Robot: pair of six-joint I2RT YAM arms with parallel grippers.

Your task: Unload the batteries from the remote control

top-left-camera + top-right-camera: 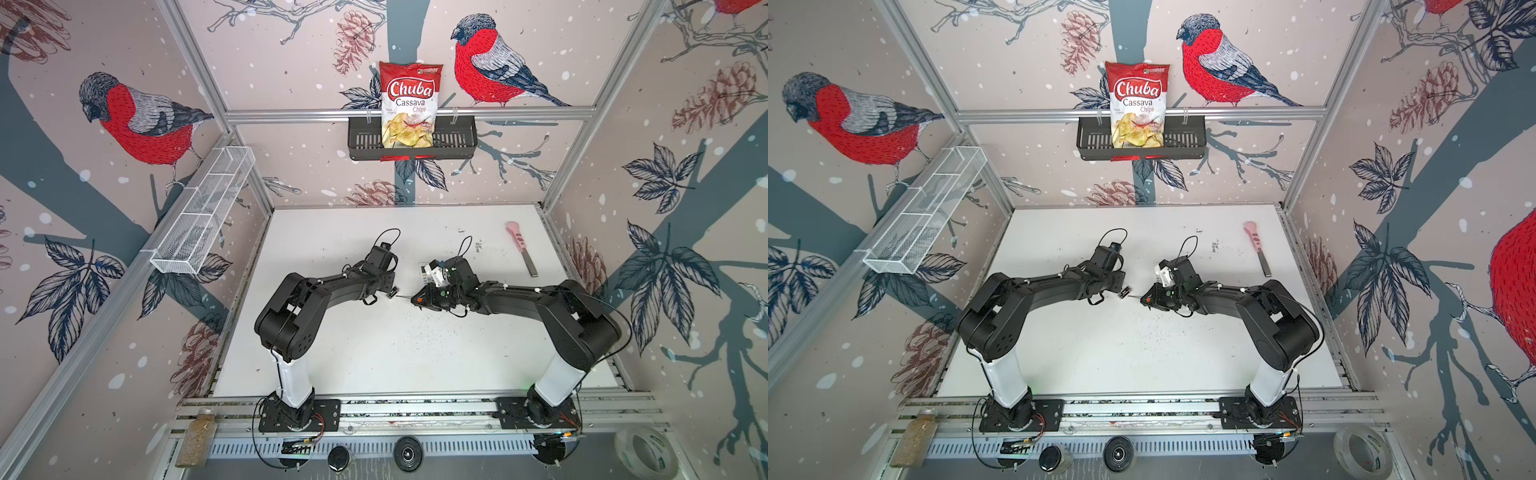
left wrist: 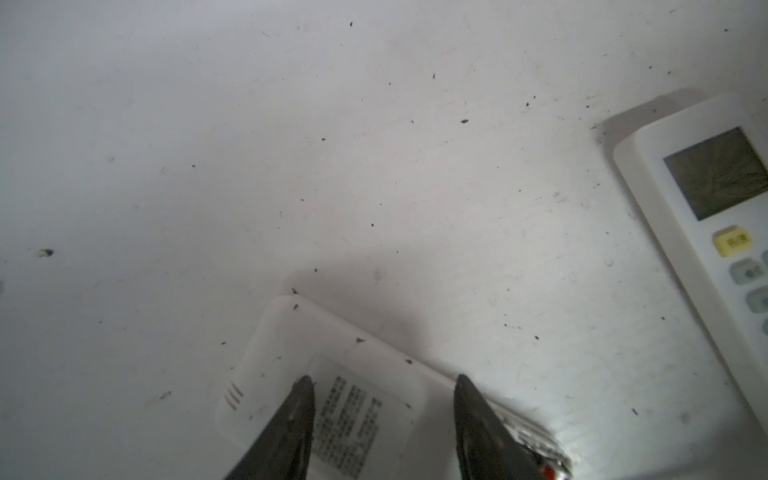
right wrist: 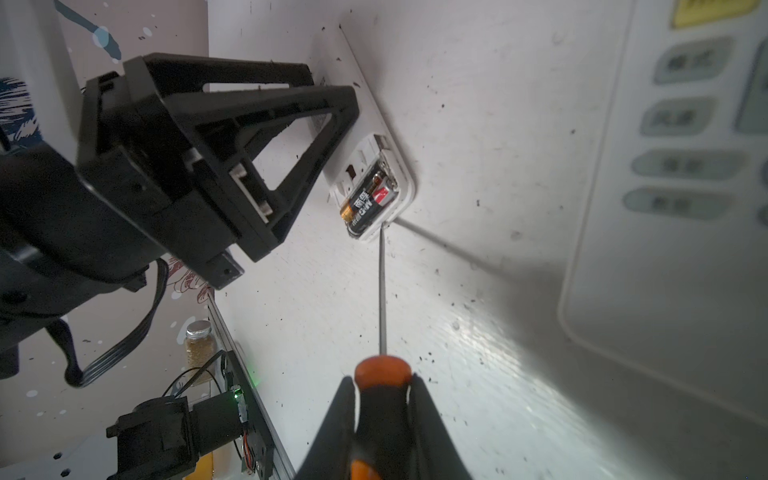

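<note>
A white remote control lies face down, label up. Its battery bay is uncovered at one end, and two black batteries with gold ends lie in it side by side. They show as a small dark spot in both top views. My left gripper is open, its fingertips over the remote's back, inside its width. My right gripper is shut on an orange-and-black screwdriver. The thin shaft reaches to the rim of the remote's battery end.
A second white remote with a screen and buttons lies face up close by, under my right wrist. A pink-handled tool lies at the back right. A chips bag stands in a wall basket, with a wire basket on the left wall.
</note>
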